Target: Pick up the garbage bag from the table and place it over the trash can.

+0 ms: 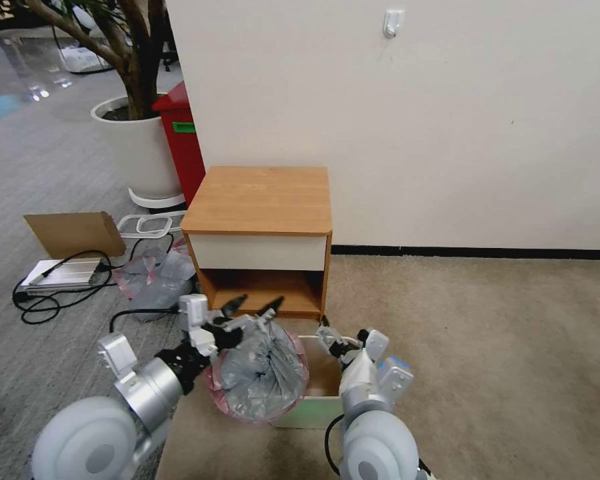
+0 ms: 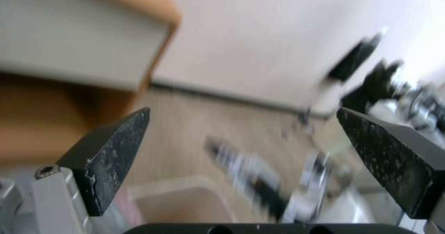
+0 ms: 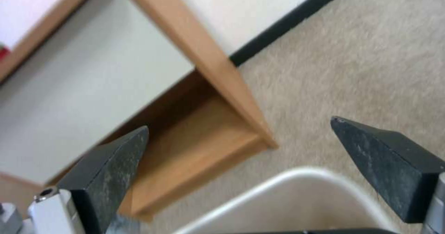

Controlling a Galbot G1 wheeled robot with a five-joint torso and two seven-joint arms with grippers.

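Both grippers (fingers spread) flank garbage bag (image 1: 263,373).

The trash can (image 1: 317,400) stands on beige carpet (image 1: 480,347) before the table (image 1: 260,200).

Your robot had two arms built from large rounded white shells at the shoulders, narrowing into brushed silver cylinders and black collars toward the wrists. Small white box-shaped housings sat on each forearm, and the right one carried pale blue panels. A thin black cable looped beside the right shoulder shell. Your left end effector (image 1: 253,308) and right end effector (image 1: 326,331) each ended in two dark, wedge-shaped fingers (image 2: 116,150) with speckled, scuffed faces. In the wrist views you saw a silver bracket with a black hex screw (image 2: 46,171) holding a finger.
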